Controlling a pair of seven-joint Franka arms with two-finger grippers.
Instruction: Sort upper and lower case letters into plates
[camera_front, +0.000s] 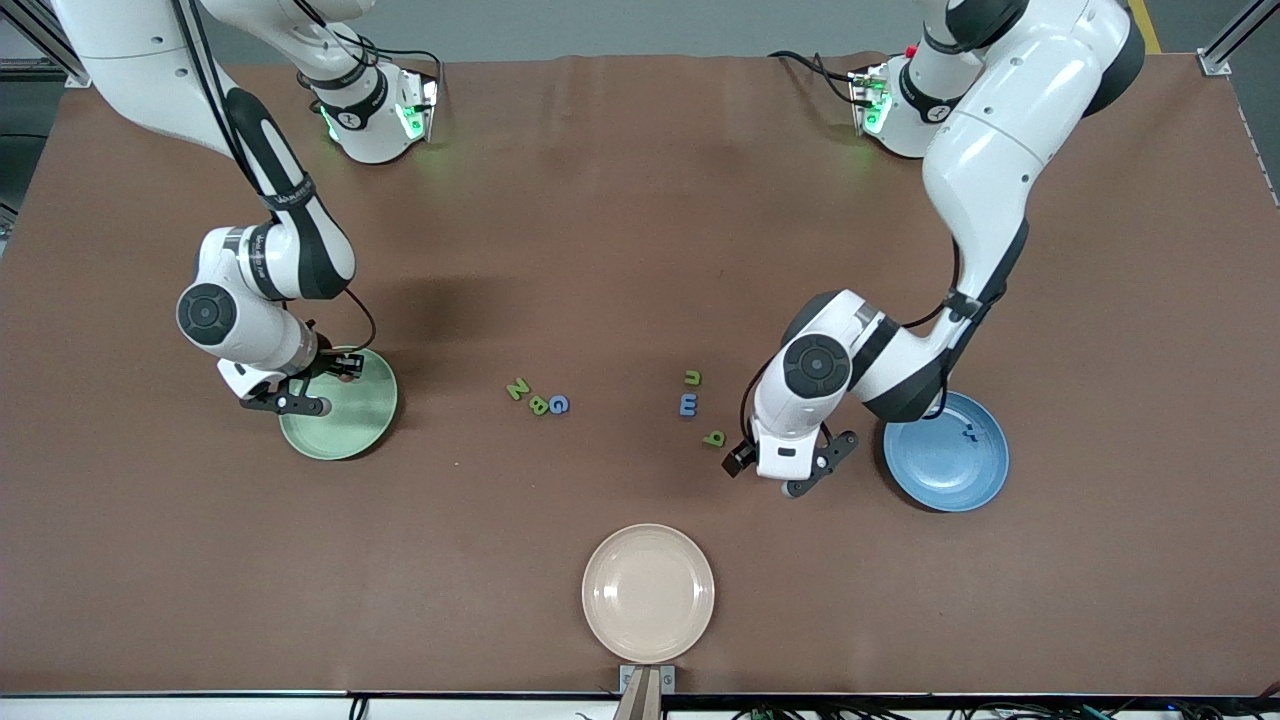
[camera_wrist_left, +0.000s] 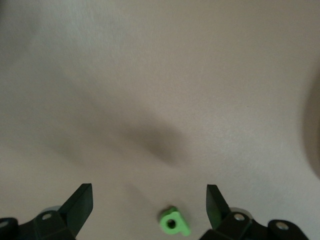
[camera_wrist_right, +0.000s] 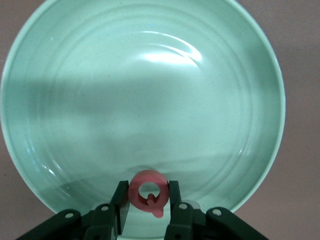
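The right end effector (camera_wrist_right: 148, 200) holds a pink Q (camera_wrist_right: 147, 192) over the green plate (camera_front: 345, 425), which looks empty. The left end effector (camera_wrist_left: 150, 202) hangs wide over the green q (camera_front: 714, 438), beside the blue plate (camera_front: 950, 470). 6 letters lie unsorted on the table (camera_front: 600, 250).

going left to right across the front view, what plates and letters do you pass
pale mint green round plastic plate → green Z → green B → blue G → cream-beige round plate → blue m → green u → green q → mid blue round plastic plate
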